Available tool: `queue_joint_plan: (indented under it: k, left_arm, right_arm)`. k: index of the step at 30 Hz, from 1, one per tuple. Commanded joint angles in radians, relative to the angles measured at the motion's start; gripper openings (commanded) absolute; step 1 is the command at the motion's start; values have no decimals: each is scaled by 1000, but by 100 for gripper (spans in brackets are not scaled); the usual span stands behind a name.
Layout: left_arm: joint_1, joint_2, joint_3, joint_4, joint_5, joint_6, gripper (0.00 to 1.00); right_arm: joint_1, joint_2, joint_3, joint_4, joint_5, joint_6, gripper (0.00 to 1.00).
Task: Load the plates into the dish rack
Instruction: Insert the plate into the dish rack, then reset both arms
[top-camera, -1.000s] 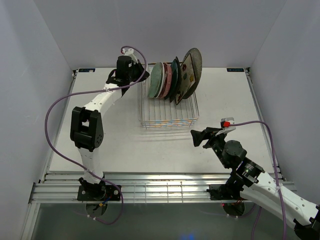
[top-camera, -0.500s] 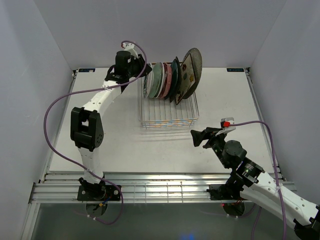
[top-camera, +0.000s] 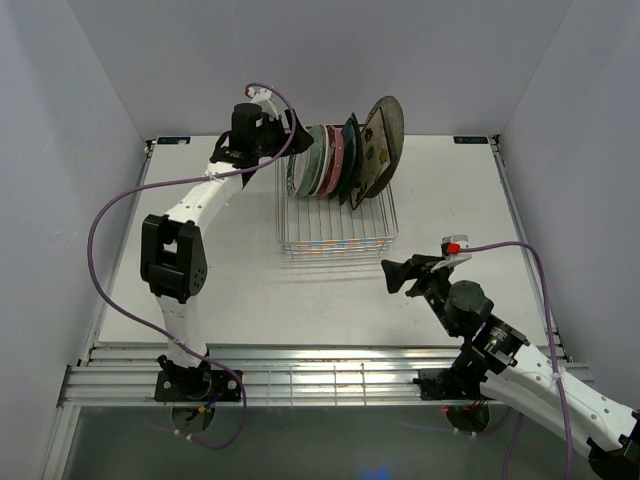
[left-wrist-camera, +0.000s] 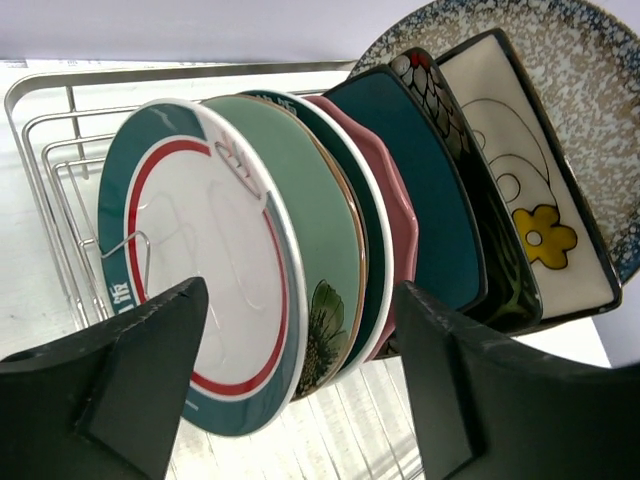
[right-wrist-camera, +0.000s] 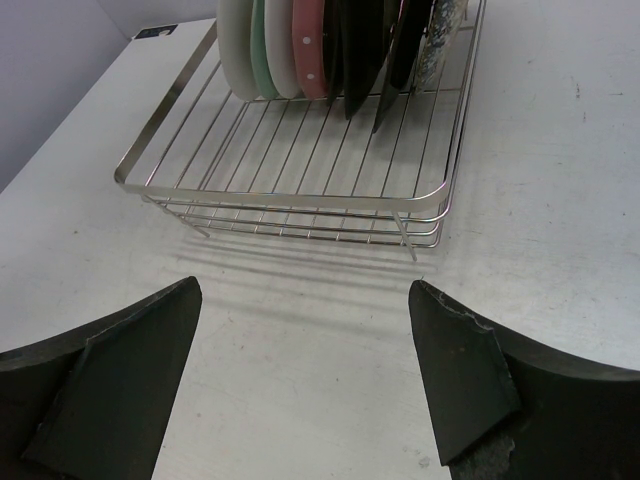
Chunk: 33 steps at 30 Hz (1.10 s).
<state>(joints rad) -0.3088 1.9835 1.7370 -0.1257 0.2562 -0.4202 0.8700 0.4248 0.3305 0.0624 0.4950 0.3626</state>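
White table (top-camera: 240, 285), full rack (top-camera: 337, 236) — left gripper (left-wrist-camera: 300, 298) newly wide beside the teal-rimmed plate (left-wrist-camera: 190, 240), right gripper (right-wrist-camera: 305, 290) wide — rear plates (left-wrist-camera: 600, 90) overlapped.

The plates (top-camera: 340, 160) are stood on edge at the far end of the dish rack (top-camera: 330, 236), placed on the desk (top-camera: 450, 200).

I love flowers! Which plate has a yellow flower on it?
The cream square plate with the dark rim, right next to the big speckled round plate at the end of the row. No other plate shows a yellow flower.
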Motion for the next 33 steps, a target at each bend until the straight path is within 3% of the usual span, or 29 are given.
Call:
queue_joint_plan:
  k: [1,5,20,24,30,33]
  left_arm:
    - [5,-112,-33,29,5,27,88]
    - [5,-182,-82,35,-9,41,98]
    - [66,-629,-565,140,-52,190,98]
    - [76,-692,-661,136,-75,306,98]
    - [80,-822,-977,356,-115,368,98]
    - [80,-856,-1054,429,-133,373,98]
  right_arm:
    - [-3,-11,-2,43,10,-10,90]
    - [-3,-14,-2,43,13,-8,90]
    - [-3,-15,4,63,27,-25,90]
    - [-3,12,13,60,54,-21,90]
    - [-3,66,38,16,125,28,90]
    - [-3,74,30,5,135,48,90]
